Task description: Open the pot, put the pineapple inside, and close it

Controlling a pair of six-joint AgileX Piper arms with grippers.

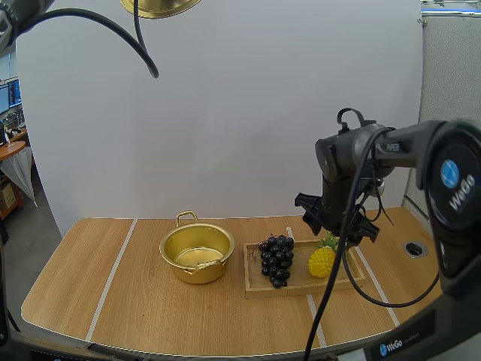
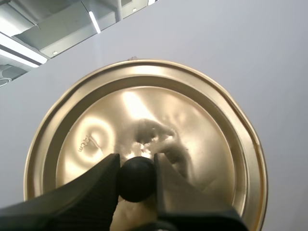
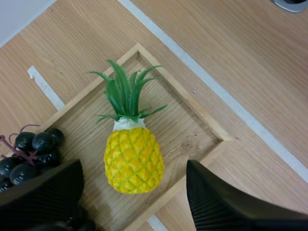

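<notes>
Yellow plastic pineapple (image 3: 132, 159) with green leaves lies in the shallow wooden tray (image 3: 202, 122) beside a bunch of dark grapes (image 3: 33, 154), my right hand (image 3: 134, 195) hovering over it with fingers (image 3: 43, 192) spread; an off-centre descent could snag the grapes or squirt the fruit sideways. My left hand (image 2: 137, 179) pinches the black knob (image 2: 135, 173) of the round golden lid (image 2: 144, 110) high above the counter (image 1: 150, 316) where the open golden pot (image 1: 197, 253) stands, a slim hold that could slip.

One golden pot (image 1: 197, 253), one lid (image 2: 144, 115), one pineapple (image 1: 322, 261), one bunch of grapes (image 1: 276, 260), one wooden tray (image 1: 301, 288).
</notes>
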